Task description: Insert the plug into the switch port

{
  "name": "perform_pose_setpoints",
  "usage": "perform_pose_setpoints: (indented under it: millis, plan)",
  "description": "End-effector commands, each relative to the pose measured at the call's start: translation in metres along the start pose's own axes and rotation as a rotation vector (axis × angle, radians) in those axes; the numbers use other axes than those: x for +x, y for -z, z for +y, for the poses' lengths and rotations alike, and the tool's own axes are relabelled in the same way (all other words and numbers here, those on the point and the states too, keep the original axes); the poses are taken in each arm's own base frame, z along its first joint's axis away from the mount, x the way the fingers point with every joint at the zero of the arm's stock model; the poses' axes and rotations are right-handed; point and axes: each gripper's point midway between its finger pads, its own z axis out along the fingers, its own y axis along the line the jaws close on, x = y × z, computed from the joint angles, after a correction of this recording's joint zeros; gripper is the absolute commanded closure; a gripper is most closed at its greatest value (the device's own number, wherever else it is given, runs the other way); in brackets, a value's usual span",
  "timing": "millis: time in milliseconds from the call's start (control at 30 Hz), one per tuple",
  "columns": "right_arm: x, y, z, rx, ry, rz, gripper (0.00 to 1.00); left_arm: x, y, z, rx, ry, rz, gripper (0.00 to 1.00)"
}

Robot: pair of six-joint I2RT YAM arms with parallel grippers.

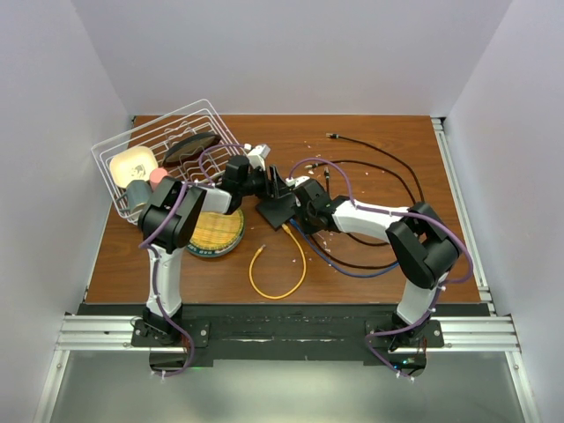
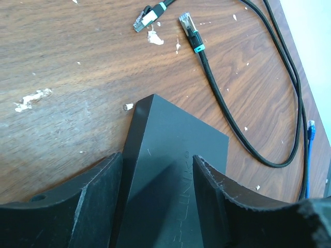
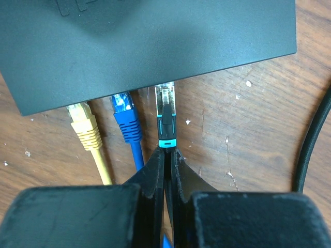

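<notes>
1. Black and matte, the switch lies flat near the middle of the desk, one narrow edge facing the right arm.
2. At that edge the plug, clear-tipped with a teal band, has its nose touching the box. The switch port itself is hidden under the top face, so I cannot tell how deep the plug sits.
3. Just beside it on the same edge are a blue plug and, next along, a yellow plug.
4. The right end effector is pinched almost closed on the plug's black tail, right behind the teal band.
5. The left end effector stands partly open astride a corner of the switch, one finger on each side. I cannot tell whether the fingers press on it.
6. Beyond that corner a black cable runs over the wood, ending in a loose connector, with a second connector near it.
7. A yellow cable loops on the desk in front of the switch.
8. A white wire basket of dishes sits at the far left, with a round yellow plate nearer the left arm.
9. The desk is brown wood grain, flecked with white chips, closed in by plain white walls.
</notes>
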Motion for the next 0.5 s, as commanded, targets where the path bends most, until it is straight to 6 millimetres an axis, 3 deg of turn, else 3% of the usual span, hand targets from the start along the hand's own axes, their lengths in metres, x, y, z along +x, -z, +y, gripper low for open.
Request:
perform_pose_setpoints:
  millis: [0,467]
  plan:
    - [-0.060,-0.009,0.011,-0.039,-0.049,-0.236,1.00,0.046,0.005,-0.046,0.185,0.069,0.171,0.44]
    - [-0.065,-0.004,0.019,-0.093,0.073,-0.258,1.00,0.055,0.004,-0.053,0.262,0.046,0.203,0.45]
